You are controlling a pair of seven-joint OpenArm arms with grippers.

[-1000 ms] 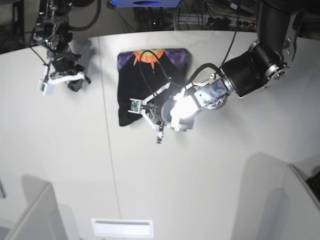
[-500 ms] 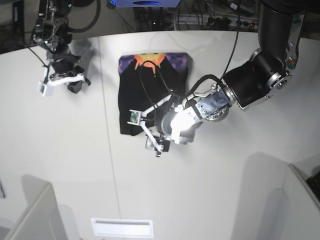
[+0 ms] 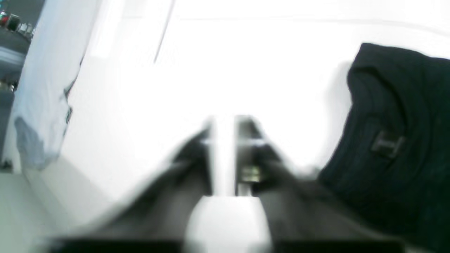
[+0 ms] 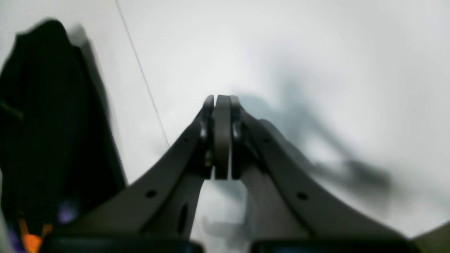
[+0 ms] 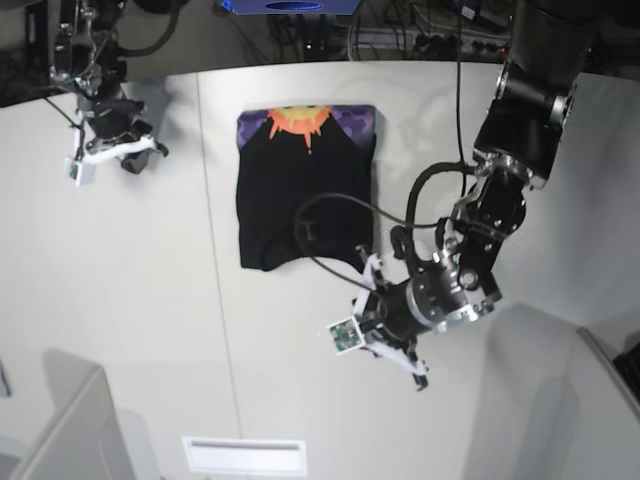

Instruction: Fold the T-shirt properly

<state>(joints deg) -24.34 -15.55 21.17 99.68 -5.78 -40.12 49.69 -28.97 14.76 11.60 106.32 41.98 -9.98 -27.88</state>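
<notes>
The left wrist view is badly blurred and overexposed: the left tool shows only as two dark smeared fingers with a thin bright gap between them, so they stand narrow, close together with nothing between them, though the tips cannot be made out sharply. Only a dark corner of the T-shirt enters that view at the right, cut off by the edge. In the right wrist view the right tool has its fingertips pressed together on nothing, and the shirt is a dark blur at the left edge with a scrap of orange and purple at the bottom corner.

From the base view the T-shirt lies as a folded black rectangle on the white tabletop, its orange and purple print showing along the far edge. The left tool hangs over bare tabletop nearer the camera than the shirt — apart from the cloth. Half a second ago it was at the shirt's near edge; it has since pulled away. The right tool has drifted slightly farther from the shirt, and the shirt itself lies as it did.
</notes>
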